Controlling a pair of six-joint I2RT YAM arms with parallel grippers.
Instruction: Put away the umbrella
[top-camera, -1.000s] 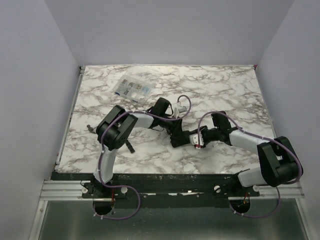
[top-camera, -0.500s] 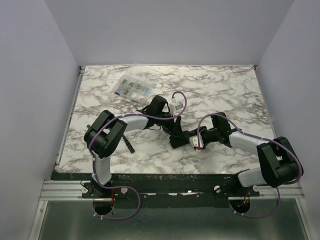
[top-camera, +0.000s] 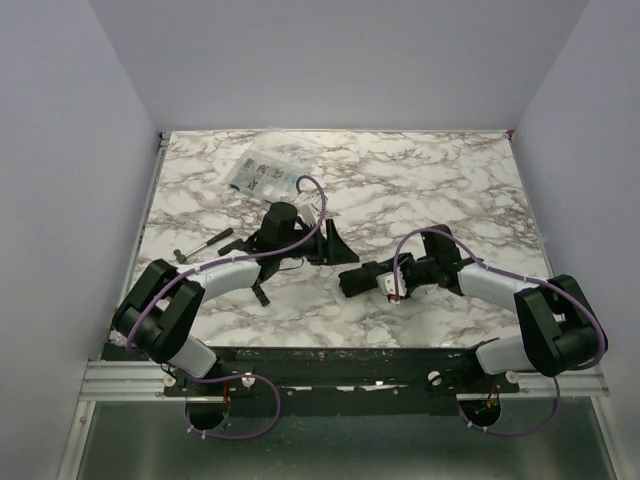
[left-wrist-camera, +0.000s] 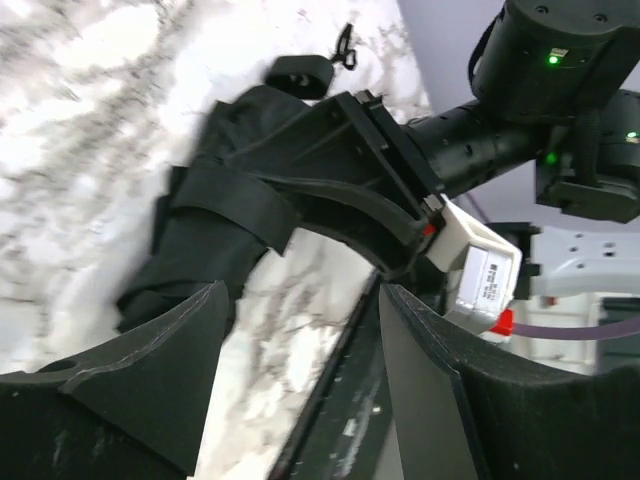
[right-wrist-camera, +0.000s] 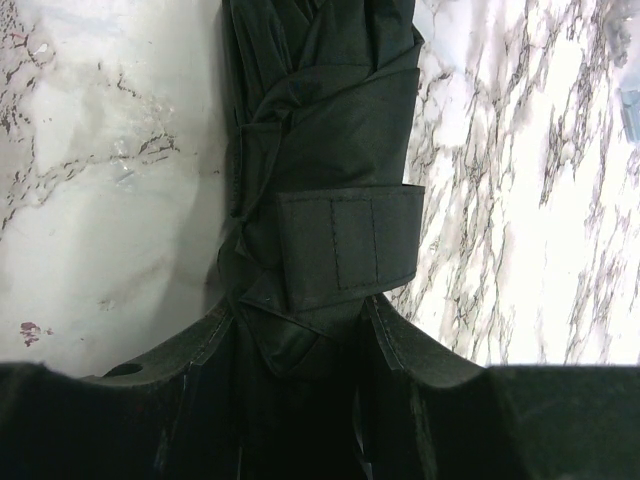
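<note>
A robot lab's test cell: a marble-patterned table (top-camera: 450, 190) boxed in by bare pale walls (top-camera: 330, 60) on three sides, with a left arm (top-camera: 225, 272) and right arm (top-camera: 490, 283) bolted to a metal rail (top-camera: 130, 378) along the frame's bottom, purple cables (top-camera: 311, 179) looping over them.

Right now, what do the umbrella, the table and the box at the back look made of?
The umbrella: dark woven fabric, matte, creased into folds, with a stitched strap around it. The table: white marble-patterned top with grey veins, slight sheen; stone or laminate, I cannot tell. The box: clear plastic, probably; its contents show through.
</note>
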